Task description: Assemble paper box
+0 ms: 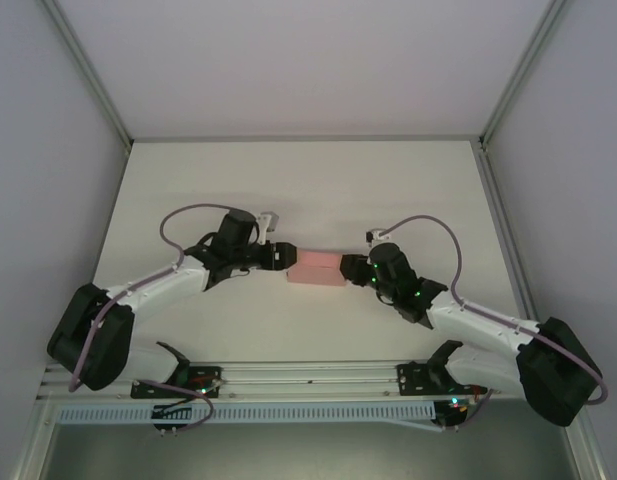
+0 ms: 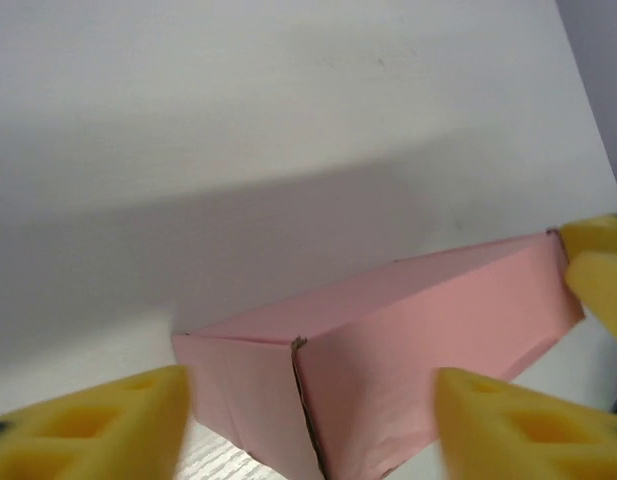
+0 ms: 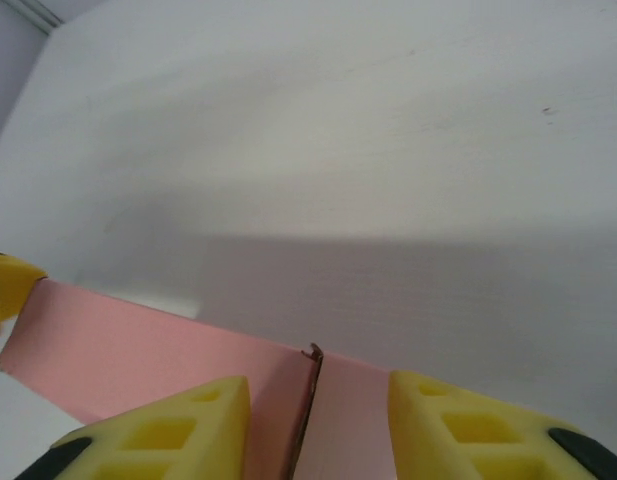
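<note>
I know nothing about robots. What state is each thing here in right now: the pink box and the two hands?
paper box, folded into a long closed shape, lying on the table with a hand at each end.
left hand, open, fingers either side of one box end, with a gap showing.
right hand, fingers flanking the other end; whether it grips is unclear.

A white bench (image 1: 288, 180) lay in the middle, pale grey walls (image 1: 48, 150) rising at 9, 12 and 3 o'clock; a metal rail (image 1: 308, 372) ran along 6 o'clock.
</note>
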Robot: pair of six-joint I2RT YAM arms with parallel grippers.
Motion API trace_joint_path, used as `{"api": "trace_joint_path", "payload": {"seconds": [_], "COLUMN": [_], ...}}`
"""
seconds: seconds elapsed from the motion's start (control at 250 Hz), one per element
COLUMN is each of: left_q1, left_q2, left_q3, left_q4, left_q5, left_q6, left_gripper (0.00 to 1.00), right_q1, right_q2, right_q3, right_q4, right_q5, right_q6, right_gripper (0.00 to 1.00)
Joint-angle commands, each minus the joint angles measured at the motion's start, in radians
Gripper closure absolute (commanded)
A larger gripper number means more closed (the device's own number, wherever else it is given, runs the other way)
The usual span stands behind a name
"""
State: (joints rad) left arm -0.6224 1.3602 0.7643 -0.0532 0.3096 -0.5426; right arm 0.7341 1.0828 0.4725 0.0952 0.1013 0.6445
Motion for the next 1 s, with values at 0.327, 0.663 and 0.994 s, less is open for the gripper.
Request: {"api": "trace_joint_path", "payload": {"seconds": [0.327, 0.663, 0.994], "left_q1": [0.106, 0.361, 0.409], "left_q2": [-0.230, -0.444, -0.434], "left_q3": [0.176, -0.052, -0.058], "left_q4": [-0.237, -0.075, -0.054], "left_q5": [-0.505, -0.522, -0.455], "left_q6": [0.105, 0.156, 0.176], "left_gripper": [0.00, 0.00, 0.00], "right_q1": [-0.011, -0.009, 0.025], "right_q2": [0.119, 0.446, 0.708], "right_q3": [0.391, 0.695, 0.885], "right_q4": [-0.369, -0.774, -0.928], "right_q5": [-0.258, -0.400, -0.290], "right_q6": [-0.624, -1.263, -1.345], "right_gripper": [0.00, 0.00, 0.14]}}
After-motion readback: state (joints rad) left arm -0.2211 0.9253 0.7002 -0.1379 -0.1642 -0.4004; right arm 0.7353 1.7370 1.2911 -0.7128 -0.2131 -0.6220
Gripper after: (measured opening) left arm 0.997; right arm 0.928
